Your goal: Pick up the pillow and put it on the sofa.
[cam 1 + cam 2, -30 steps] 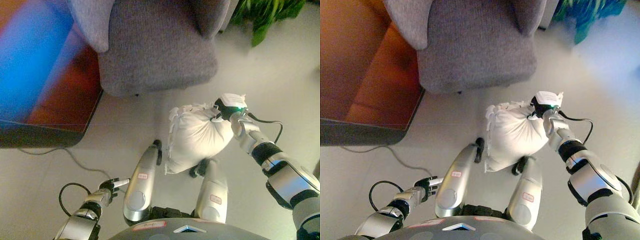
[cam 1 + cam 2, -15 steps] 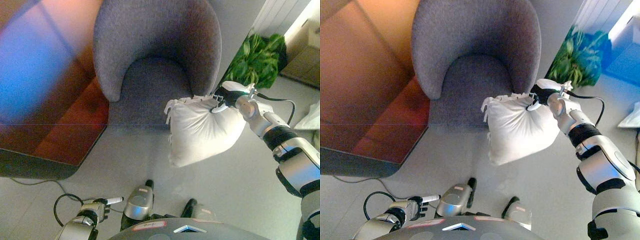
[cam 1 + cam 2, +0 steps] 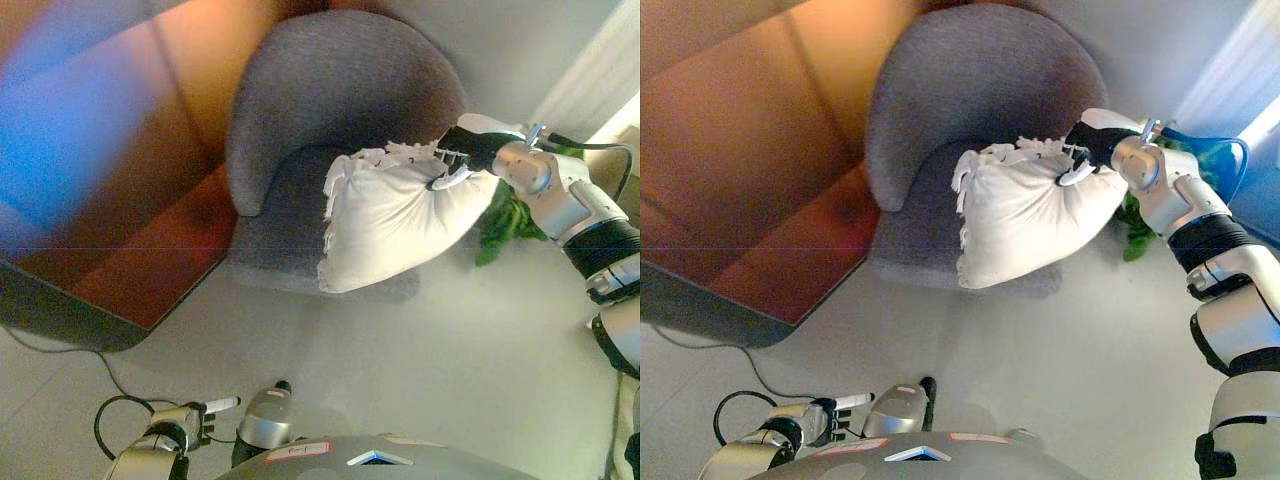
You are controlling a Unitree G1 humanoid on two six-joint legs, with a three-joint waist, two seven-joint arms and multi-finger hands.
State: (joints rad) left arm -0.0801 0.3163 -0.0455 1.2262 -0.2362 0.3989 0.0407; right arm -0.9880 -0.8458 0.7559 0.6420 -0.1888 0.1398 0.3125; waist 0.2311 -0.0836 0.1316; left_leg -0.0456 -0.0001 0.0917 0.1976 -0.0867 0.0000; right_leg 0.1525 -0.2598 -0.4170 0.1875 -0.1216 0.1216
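A white pillow (image 3: 395,215) with a fringed top edge hangs in the air over the front of the seat of a grey rounded sofa chair (image 3: 330,100). My right hand (image 3: 468,150) is shut on the pillow's upper right corner, arm reaching in from the right. The pillow's lower corner hangs over the seat's front edge. My left hand (image 3: 190,420) is low at the bottom left, fingers curled, one pointing right, holding nothing.
A reddish-brown wooden cabinet (image 3: 130,230) stands left of the chair. A green plant (image 3: 505,220) sits on the floor behind the pillow to the right. Pale floor (image 3: 450,360) lies in front of the chair.
My right hand has carried the pillow up and forward, from in front of the chair to over its seat. The camera has tilted up. The left hand stays low.
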